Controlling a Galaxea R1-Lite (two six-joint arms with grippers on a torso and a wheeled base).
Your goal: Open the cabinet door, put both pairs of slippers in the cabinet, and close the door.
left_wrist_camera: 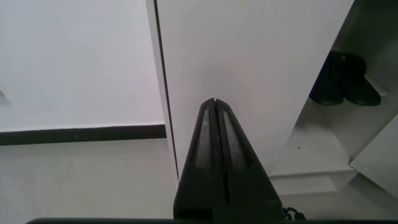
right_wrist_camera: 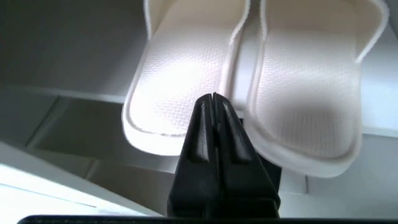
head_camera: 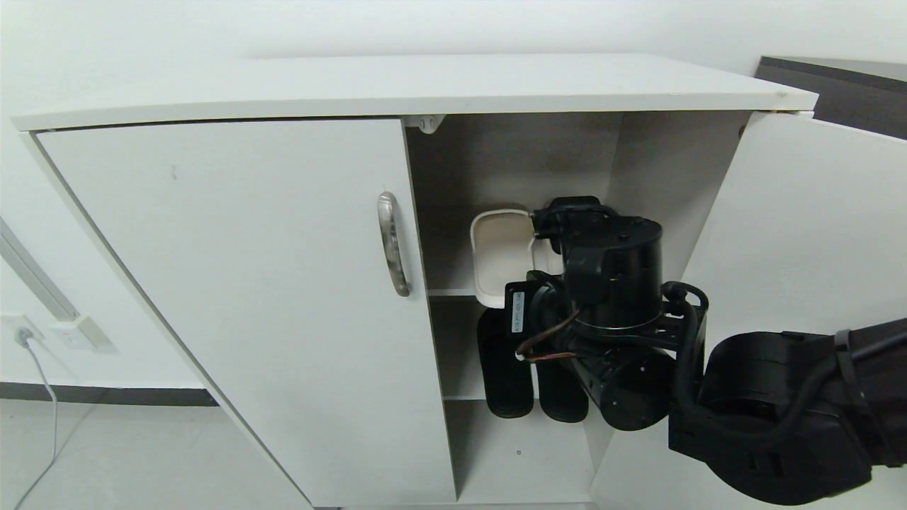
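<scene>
The white cabinet (head_camera: 397,85) has its right door (head_camera: 801,234) swung open and its left door (head_camera: 234,283) closed. A pair of white slippers (head_camera: 499,255) lies on the upper shelf, heels overhanging the shelf edge (right_wrist_camera: 180,74). A black pair (head_camera: 506,368) (left_wrist_camera: 345,81) stands on the shelf below. My right arm is inside the opening, and my right gripper (right_wrist_camera: 213,99) is shut and empty, just in front of the gap between the white slippers. My left gripper (left_wrist_camera: 214,102) is shut, low down, facing the closed left door.
The closed door carries a metal handle (head_camera: 392,244) at its inner edge. A wall socket with a cable (head_camera: 21,333) sits low on the left. Dark furniture (head_camera: 836,85) stands behind the open door. The cabinet's bottom shelf (head_camera: 517,453) is bare.
</scene>
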